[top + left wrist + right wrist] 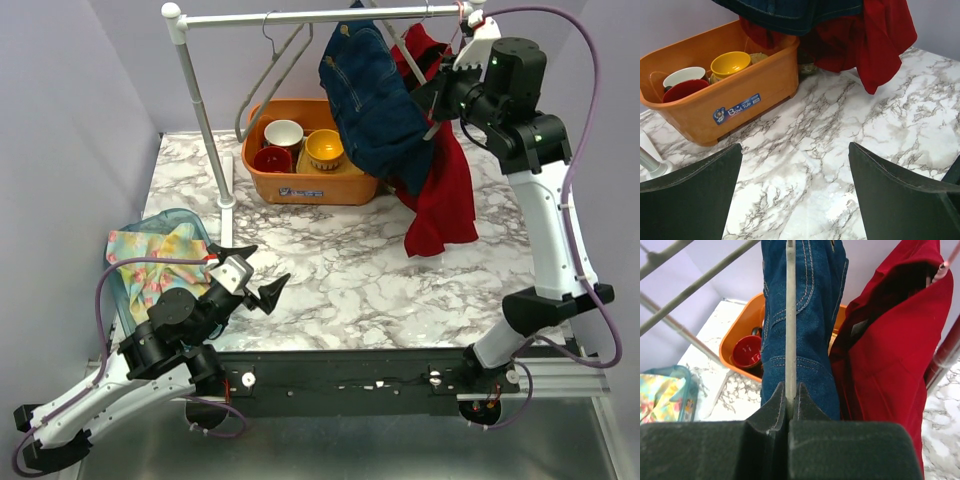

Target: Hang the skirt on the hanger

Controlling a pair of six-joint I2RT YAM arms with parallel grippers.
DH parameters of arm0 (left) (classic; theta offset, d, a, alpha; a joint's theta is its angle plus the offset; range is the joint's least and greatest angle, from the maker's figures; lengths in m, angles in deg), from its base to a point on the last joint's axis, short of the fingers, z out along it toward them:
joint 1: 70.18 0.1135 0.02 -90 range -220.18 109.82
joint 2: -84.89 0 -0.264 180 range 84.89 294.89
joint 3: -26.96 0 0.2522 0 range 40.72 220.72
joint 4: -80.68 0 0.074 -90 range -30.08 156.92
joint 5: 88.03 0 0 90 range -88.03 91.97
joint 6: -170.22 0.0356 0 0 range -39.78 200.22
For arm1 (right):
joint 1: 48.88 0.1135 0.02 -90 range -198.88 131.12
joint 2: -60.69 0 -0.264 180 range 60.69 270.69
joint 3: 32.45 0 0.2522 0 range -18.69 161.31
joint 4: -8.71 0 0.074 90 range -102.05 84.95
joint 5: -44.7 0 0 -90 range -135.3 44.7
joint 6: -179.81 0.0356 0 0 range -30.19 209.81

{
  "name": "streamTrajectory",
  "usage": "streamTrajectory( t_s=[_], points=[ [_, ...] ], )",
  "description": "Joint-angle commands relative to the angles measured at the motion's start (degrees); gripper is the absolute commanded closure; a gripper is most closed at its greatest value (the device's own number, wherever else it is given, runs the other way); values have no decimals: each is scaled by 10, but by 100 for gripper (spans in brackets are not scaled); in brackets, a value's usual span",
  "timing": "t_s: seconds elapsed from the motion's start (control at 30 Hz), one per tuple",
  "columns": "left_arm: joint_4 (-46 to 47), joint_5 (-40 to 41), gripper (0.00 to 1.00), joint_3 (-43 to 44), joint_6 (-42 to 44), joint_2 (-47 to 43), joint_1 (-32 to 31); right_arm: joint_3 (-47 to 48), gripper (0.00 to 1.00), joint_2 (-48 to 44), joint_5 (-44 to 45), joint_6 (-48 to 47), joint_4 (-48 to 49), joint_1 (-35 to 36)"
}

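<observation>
1. Denim skirt [375, 105]: draped over a hanger wire [790, 315], high at the far right under the rail [320, 15]. Its long axis slants from upper left down to lower right, with the hem above the orange tub [300, 185].
2. Right hand [789, 400]: closed tight on the hanger wire. The skirt lies directly ahead of it, just beyond the wire.
3. Left hand [262, 268]: spread wide and empty, low over the near-left bench [400, 290], well apart from the skirt.
4. Red garment [445, 200]: hangs touching the skirt's right side.
5. Judgement: the right arm is much the nearer. The coming move likely turns on the hanger's position against the rail; its hook cannot be made out.
</observation>
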Motion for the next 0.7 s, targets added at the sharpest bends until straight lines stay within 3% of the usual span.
streamTrajectory(
  t_s=[0.0, 0.27, 0.37, 0.5, 0.67],
  points=[
    [1, -7, 1, -7, 0, -7, 7, 48, 100, 31, 30, 12, 109, -2],
    [1, -10, 1, -6, -2, 2, 14, 26, 99, 62, 25, 2, 110, -1],
    [1, -10, 1, -5, -6, 6, 15, -4, 91, 49, 13, -8, 113, -1],
    [-5, -7, 1, -3, -13, 19, 17, -68, 59, -12, -33, -52, 120, -2],
    [-21, 31, 1, 17, -61, 60, 21, -152, 33, -142, -68, -126, 116, -1]
  ],
)
